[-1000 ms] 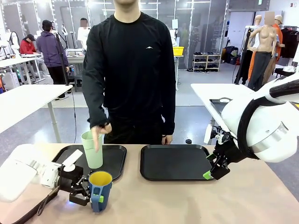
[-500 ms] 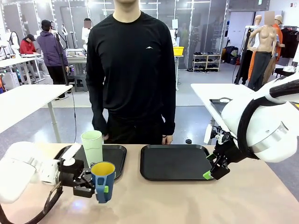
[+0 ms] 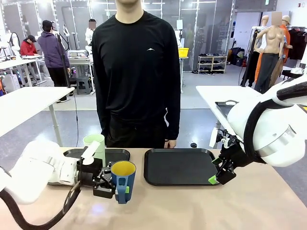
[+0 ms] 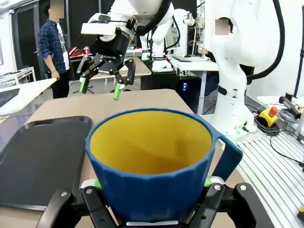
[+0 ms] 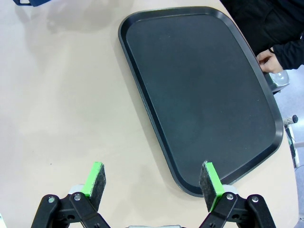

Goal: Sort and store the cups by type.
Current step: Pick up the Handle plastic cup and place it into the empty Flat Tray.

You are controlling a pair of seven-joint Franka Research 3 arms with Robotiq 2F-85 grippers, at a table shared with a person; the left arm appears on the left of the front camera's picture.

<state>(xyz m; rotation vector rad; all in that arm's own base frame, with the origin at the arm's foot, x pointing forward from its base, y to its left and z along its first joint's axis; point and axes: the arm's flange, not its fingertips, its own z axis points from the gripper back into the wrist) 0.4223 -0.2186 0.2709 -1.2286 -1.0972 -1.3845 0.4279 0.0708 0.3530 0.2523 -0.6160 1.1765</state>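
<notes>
**Mug in hand, one tray waiting**

Tan tabletop runs wide under both my arms, with a person standing at its far edge and a busy workshop behind.

My left gripper is clamped on the blue mug, green pads pressed to either side of its lower wall, handle turned toward me in the front view. In my left wrist view the mug sits upright between my fingers, its yellow inside bare. I judge it to be lifted or only just clear of the table; I cannot tell which. Just beyond my left gripper, on the far side, the mint-green tumbler stands on the left tray, so that cup looks stored. The mug is what is left, and I take the right tray as its place, since nothing lies on it.

Inward to the right, the right tray's raised rim is the edge the mug must clear. Bare table lies between my left gripper and that rim, so the path looks open.

My right gripper hangs near the right tray's outer corner, spread wide and holding nothing; beneath its pads lie bare table and the tray's near rim. The person's hand rests at the tray's far edge, which I should stay clear of.
</notes>
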